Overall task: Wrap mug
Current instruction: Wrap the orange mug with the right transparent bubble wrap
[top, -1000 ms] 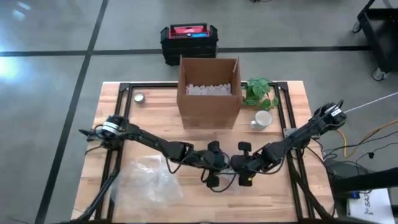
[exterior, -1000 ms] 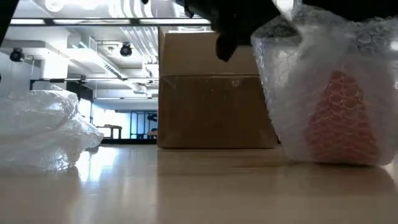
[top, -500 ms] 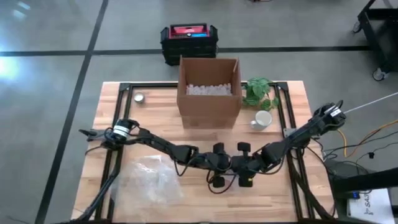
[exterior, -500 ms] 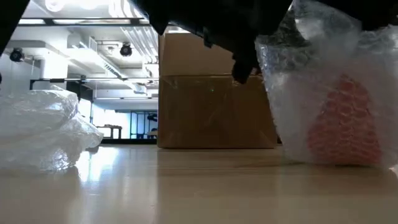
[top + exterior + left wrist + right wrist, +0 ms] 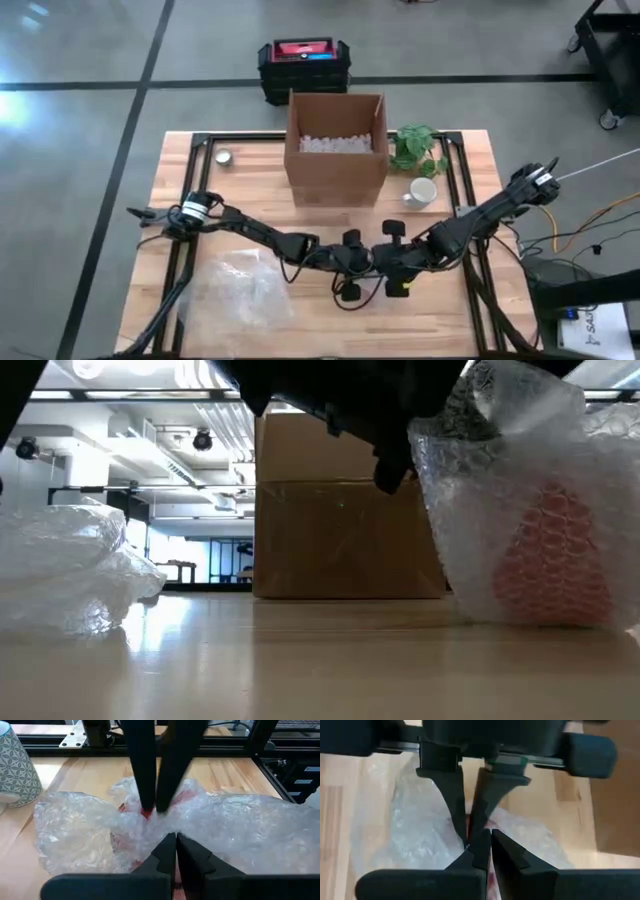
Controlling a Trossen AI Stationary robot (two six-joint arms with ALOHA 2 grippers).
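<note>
At the front middle of the worktop (image 5: 200, 160), the red mug (image 5: 555, 555) is seen swaddled in bubble wrap (image 5: 240, 832), and it is pinched from both sides: the left hand (image 5: 352, 268) and the right hand (image 5: 392, 262) are closed nose to nose on the film directly above it, so neither arm is nearer. Upright is how the bundle is judged to stand. Compared with a second ago, the hands have hardly moved, and the wrap looks much the same.
</note>
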